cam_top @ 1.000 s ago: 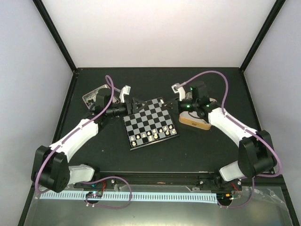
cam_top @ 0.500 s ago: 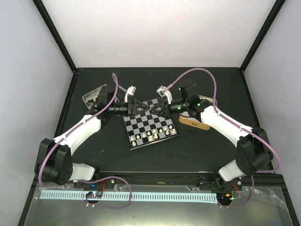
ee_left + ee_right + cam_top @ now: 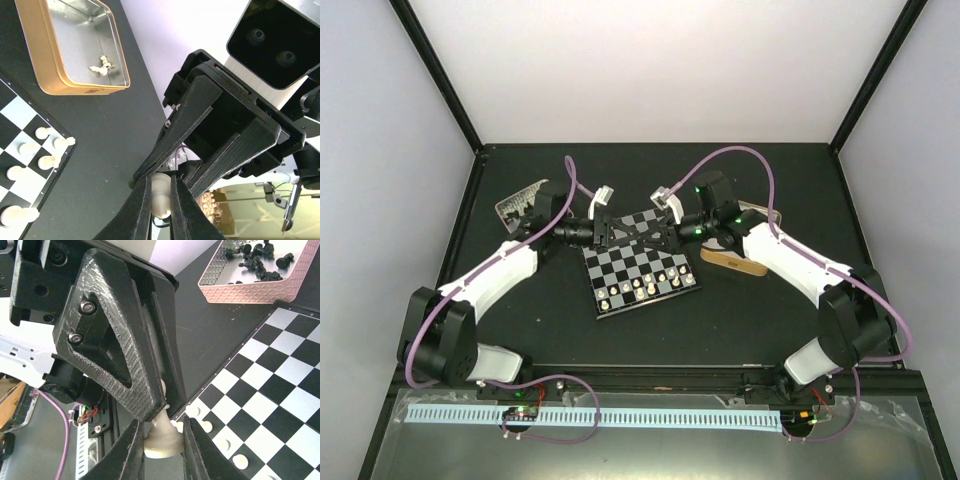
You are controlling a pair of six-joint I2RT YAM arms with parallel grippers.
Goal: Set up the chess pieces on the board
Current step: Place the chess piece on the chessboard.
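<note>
The board (image 3: 280, 385) looks smooth with a slight sheen, its pale squares silvery. The cream piece (image 3: 162, 435) looks like smooth plastic. The tan box (image 3: 75, 47) has a brushed-metal inside, and the pink tray (image 3: 260, 282) has an embossed, textured wall. Gripper fingers (image 3: 120, 355) are ribbed matt black plastic, and the table (image 3: 110, 130) is matt black.

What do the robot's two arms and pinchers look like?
Both arms have white shells with chunky black joints. A purple cable loops along the left arm and another along the right arm, which shows small green lights near its wrist. The left gripper and right gripper each have two black, ridged, wedge-shaped fingers, with silver screws on the left gripper's side. White camera boxes sit on the wrists.
</note>
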